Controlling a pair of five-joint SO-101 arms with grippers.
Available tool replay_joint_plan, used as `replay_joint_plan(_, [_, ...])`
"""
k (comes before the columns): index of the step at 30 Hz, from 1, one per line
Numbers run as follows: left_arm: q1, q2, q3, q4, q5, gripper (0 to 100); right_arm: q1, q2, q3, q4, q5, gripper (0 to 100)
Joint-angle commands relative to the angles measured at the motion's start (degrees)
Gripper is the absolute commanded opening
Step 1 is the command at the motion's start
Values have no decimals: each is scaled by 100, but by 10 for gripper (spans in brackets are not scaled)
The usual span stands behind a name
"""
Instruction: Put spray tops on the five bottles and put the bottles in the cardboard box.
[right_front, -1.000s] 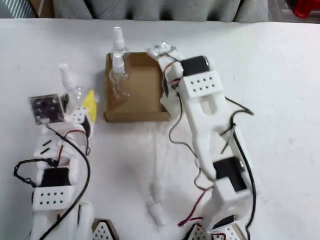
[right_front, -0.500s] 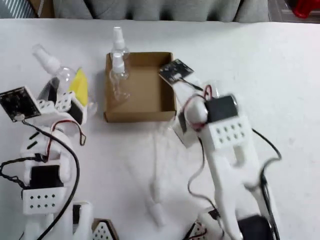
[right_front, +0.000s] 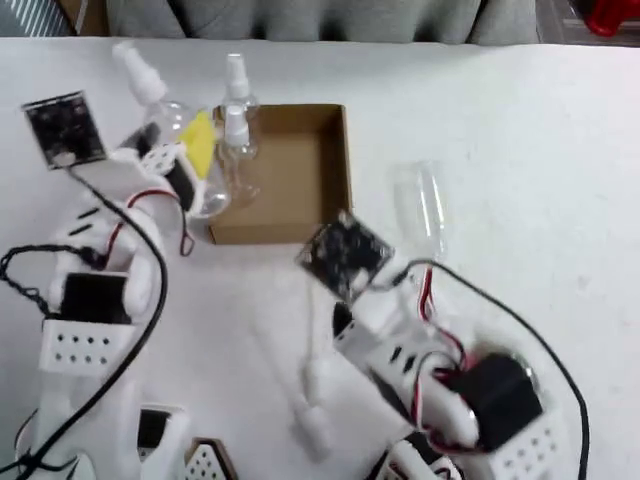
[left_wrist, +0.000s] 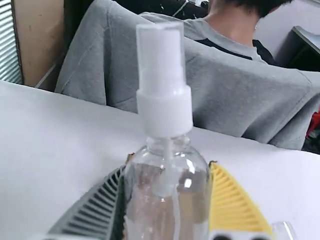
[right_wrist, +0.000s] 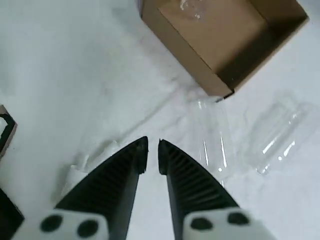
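High view over a white table (right_front: 560, 120). In the upper left of the frame my left gripper (right_front: 182, 148) pinches a clear bottle (left_wrist: 167, 185) by its body between a grey and a yellow jaw. Its white spray top (left_wrist: 164, 85) is fitted and leans toward the upper left corner. The bottle hangs at the left wall of the cardboard box (right_front: 335, 170), which sits at upper centre. A second capped bottle (right_front: 238, 150) stands inside the box at its upper left corner. A third capped bottle (right_front: 236, 78) stands just beyond the far wall, as far as I can tell.

Right of the box an uncapped bottle (right_front: 420, 210) lies on its side. The right wrist view shows a second bare bottle (right_wrist: 215, 142) lying near it, by the box's corner. A loose spray top (right_front: 315, 425) lies at lower centre. My right gripper (right_wrist: 152, 150) hangs above the table beside that top, empty, its black jaws almost pressed together with a thin gap between them.

Risks as I judge them:
- The held bottle is close to the one in the box, so lowering it there could knock that one over.
- The smooth, tilted body could twist or slip in the jaws.
- Letting go before it clears the wall would drop it outside.
- If the right jaws go down without spreading, they could shove the top aside or set the lying bottles rolling.
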Motion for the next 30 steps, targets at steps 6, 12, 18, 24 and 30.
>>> replay_joint_plan(6, [822, -505, -44, 176, 44, 21, -875, -1411, 2435, -3046, -9, 16])
replay_joint_plan(12, [831, -1103, 308, 193, 26, 21, -1253, -1719, 3490, -4549, -44, 16])
replay_joint_plan(18, [831, -1156, 668, 193, 18, 20, -1921, -1727, 4176, -5578, -993, 16])
replay_joint_plan(24, [831, -1165, 949, 193, 0, 23, -1895, -1727, 4492, -6352, -1530, 16])
replay_joint_plan(30, [1156, -1701, 1301, 316, -747, 21, -1446, -1727, 5257, -7635, -1538, 16])
